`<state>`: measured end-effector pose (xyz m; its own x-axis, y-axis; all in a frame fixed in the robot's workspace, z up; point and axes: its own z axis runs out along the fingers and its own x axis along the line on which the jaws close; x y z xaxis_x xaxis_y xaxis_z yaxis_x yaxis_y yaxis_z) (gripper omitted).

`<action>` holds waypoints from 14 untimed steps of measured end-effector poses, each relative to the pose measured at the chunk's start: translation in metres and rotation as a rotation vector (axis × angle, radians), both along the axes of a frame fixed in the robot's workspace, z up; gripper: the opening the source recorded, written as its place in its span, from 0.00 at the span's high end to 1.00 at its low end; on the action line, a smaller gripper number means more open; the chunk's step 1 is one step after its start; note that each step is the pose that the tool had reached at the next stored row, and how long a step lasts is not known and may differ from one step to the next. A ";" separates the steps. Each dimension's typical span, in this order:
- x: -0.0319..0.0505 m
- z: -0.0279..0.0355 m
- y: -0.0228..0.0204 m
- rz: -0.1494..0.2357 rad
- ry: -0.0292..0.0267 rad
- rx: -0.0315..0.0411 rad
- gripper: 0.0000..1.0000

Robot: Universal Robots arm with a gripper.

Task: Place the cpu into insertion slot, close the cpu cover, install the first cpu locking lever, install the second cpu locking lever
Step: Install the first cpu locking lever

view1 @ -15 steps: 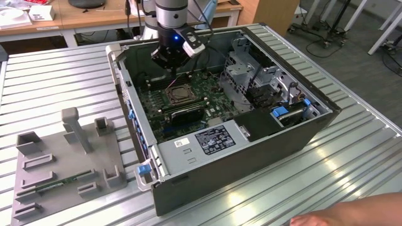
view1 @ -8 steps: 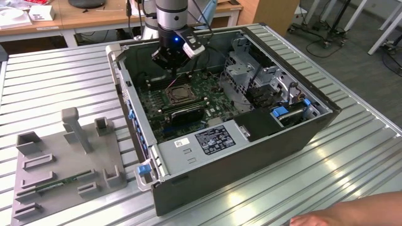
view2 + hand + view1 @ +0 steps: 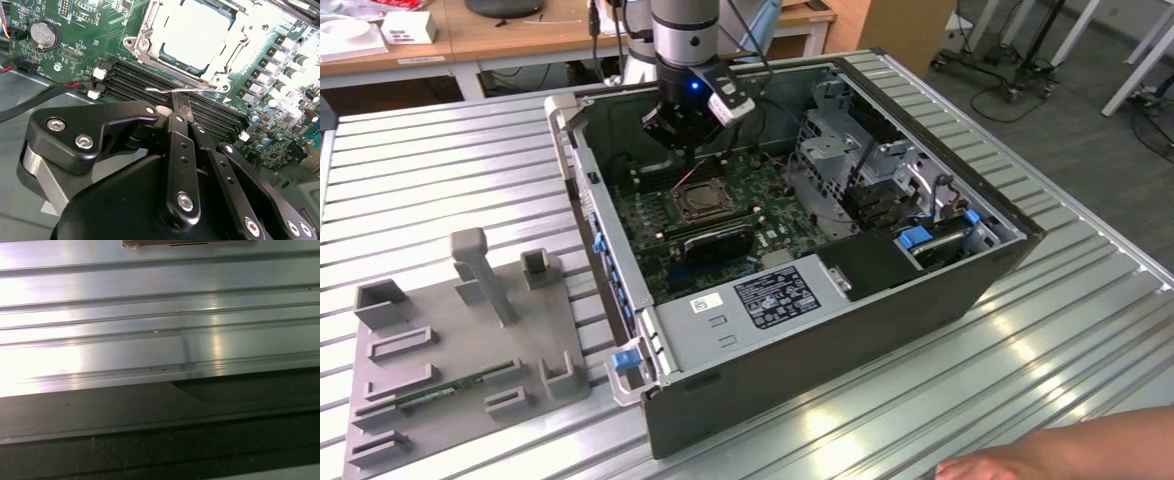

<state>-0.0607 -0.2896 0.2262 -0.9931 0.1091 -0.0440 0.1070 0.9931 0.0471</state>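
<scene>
The open computer case (image 3: 854,300) lies on the slatted metal table, and my gripper (image 3: 683,128) hangs inside it over the green board. The insertion slot (image 3: 700,201) sits just in front of the gripper. In the second wrist view the cpu (image 3: 195,32) lies in the slot, its silvery top showing through the cut-out of the cpu cover (image 3: 150,27), which lies flat over it. A thin silvery locking lever (image 3: 167,91) runs along the socket's edge by the memory slots. My gripper (image 3: 181,106) looks shut, its tips right at that lever.
Long black memory slots (image 3: 140,80) run beside the socket. A coin battery (image 3: 44,34) and red-black cables (image 3: 60,87) are close by. A drive cage (image 3: 854,150) fills the case's right side. A grey fixture plate (image 3: 467,340) stands on the table at the exterior view's left. A hand (image 3: 1067,455) rests at the lower right.
</scene>
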 end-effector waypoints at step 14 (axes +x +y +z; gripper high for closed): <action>0.0020 -0.0002 -0.0004 0.000 -0.0003 0.0003 0.90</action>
<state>-0.0586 -0.2899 0.2259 -0.9931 0.1090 -0.0443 0.1069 0.9931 0.0474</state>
